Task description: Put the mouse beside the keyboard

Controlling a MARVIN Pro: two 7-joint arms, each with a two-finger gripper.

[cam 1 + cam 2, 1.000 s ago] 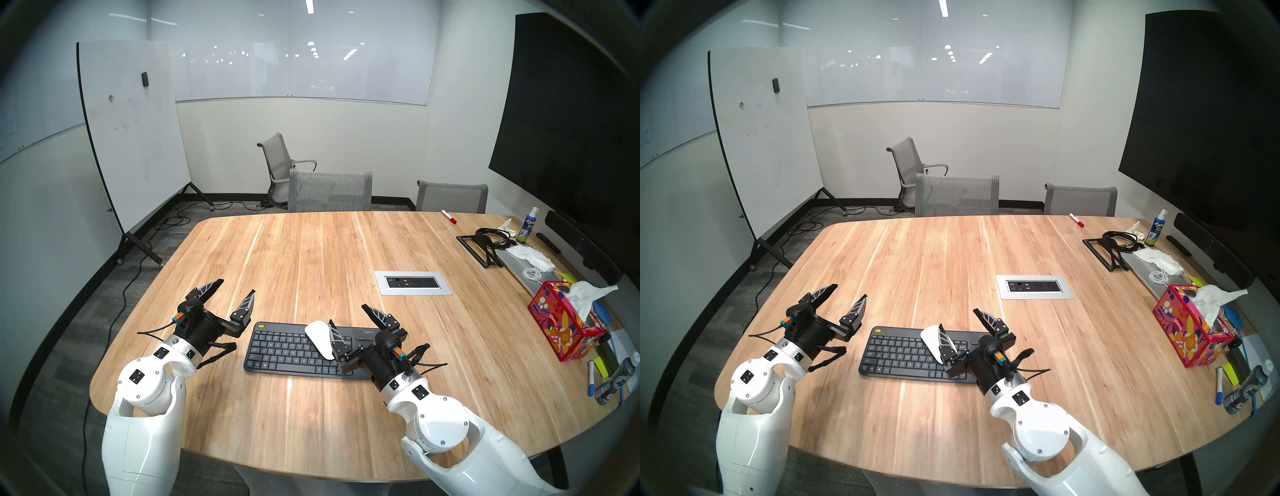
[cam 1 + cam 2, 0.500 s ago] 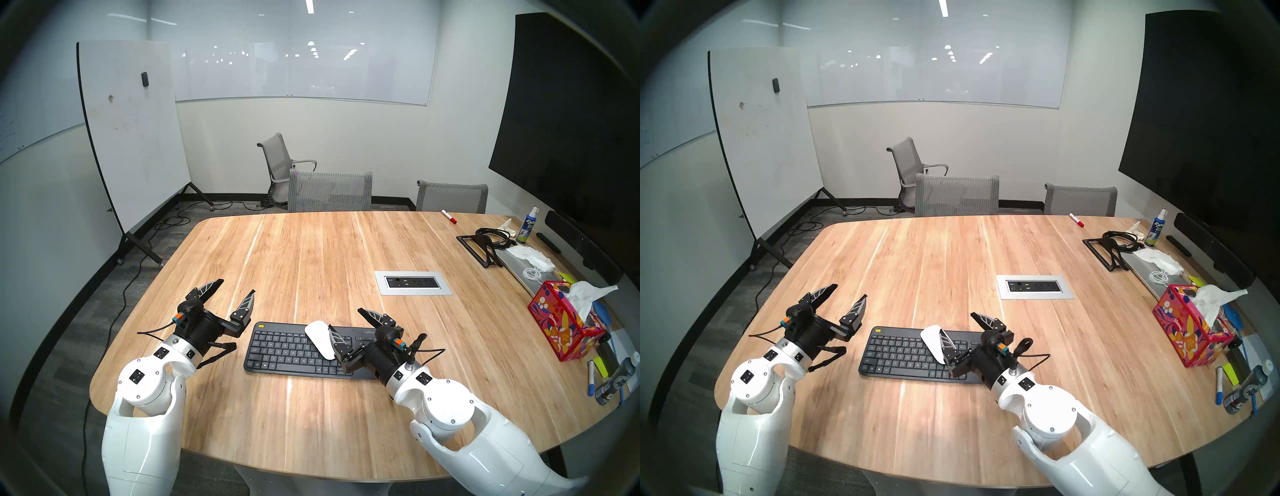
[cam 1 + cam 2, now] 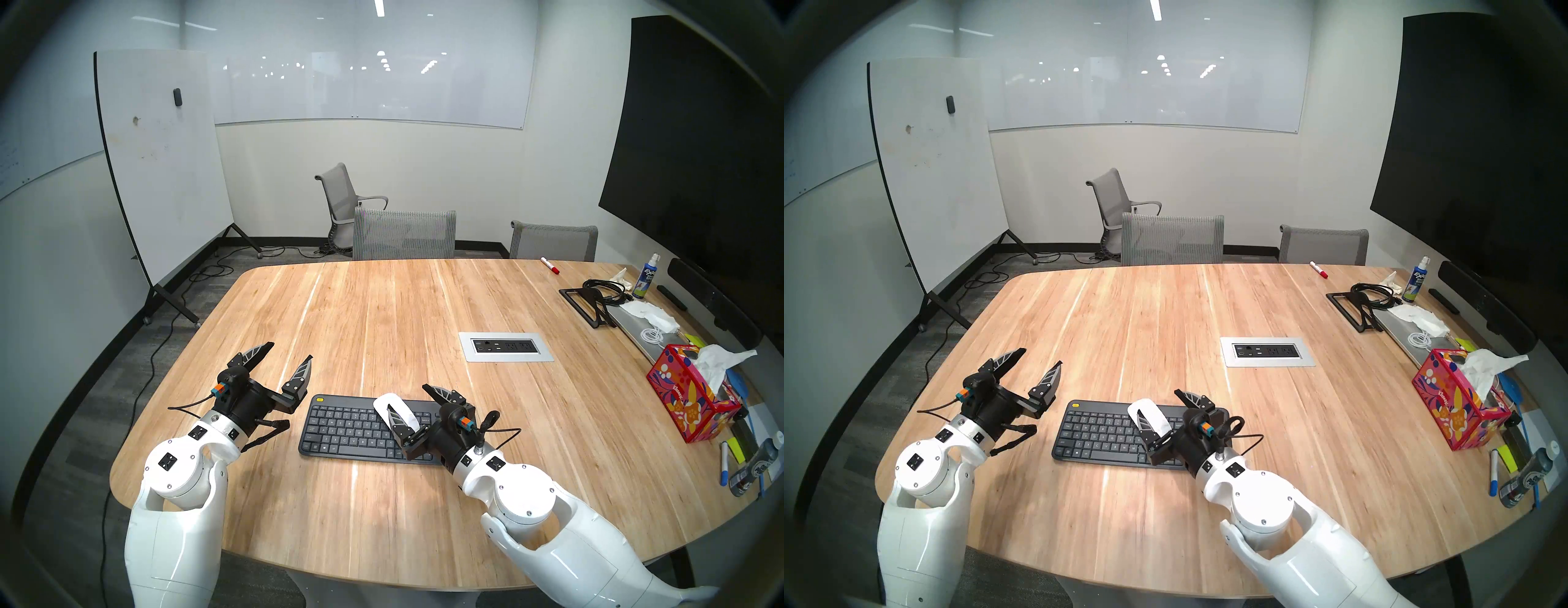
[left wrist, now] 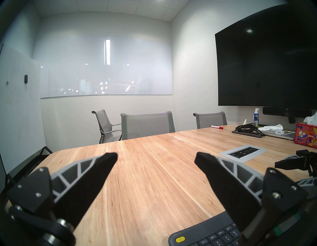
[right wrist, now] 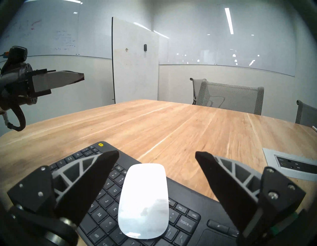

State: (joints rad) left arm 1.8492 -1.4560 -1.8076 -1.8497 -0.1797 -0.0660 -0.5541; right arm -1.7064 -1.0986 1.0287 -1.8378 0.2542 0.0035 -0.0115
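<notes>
White mouse [image 5: 143, 201] lay on top of the dark grey keyboard [image 3: 348, 429], between the right claw's [image 5: 157, 157] wide-open fingers.

The mouse rested across the keys right of the keyboard's middle, untouched by either finger [image 5: 96, 173]. The keyboard sat near the wooden worktop's [image 3: 382, 322] front edge. The left claw [image 3: 288, 356] hung spread wide and empty above the worktop, just left of the keyboard.

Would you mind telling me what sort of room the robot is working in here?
Most likely an office meeting room: a large wooden conference table with a built-in power outlet panel, mesh office chairs along its far side, a rolling whiteboard, and a big dark wall screen.
</notes>
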